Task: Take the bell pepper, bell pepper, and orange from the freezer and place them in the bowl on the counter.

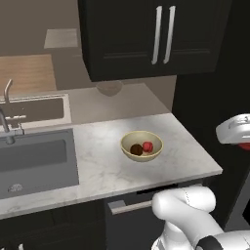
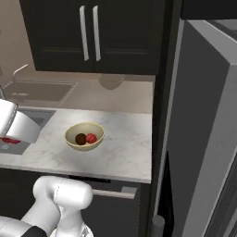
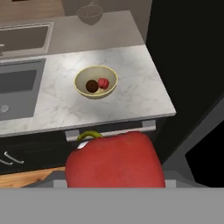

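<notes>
The freezer (image 2: 208, 139) fills the right side of the right base view, its thick grey door swung open toward the camera, and to its left runs the counter (image 1: 102, 161), marbled stone over dark cabinets, with a sink (image 1: 34, 158) set in at the far end from the freezer. The pale-yellow bowl (image 1: 128, 152) sits on the counter between the sink and the freezer-side edge, and it already holds two things side by side: the dark orange (image 1: 136, 149) and one red bell pepper (image 1: 148, 147), touching or nearly so. A duller grey-tan reflection of the bowl (image 1: 109, 88) shows in the wall under the upper cabinets. The gripper (image 3: 114, 179) is up in the air in front of the counter's edge and off to the freezer side, closed on the second bell pepper (image 3: 114, 162), which bulks red at the bottom of the hand view with its green stem curling toward the counter; the fingertips themselves are hidden behind it. What matters for the coming move: the bowl lies ahead of the held pepper and a little toward the sink, well apart, and lower, so the hand seems to need to travel forward over the counter's edge before letting go
</notes>
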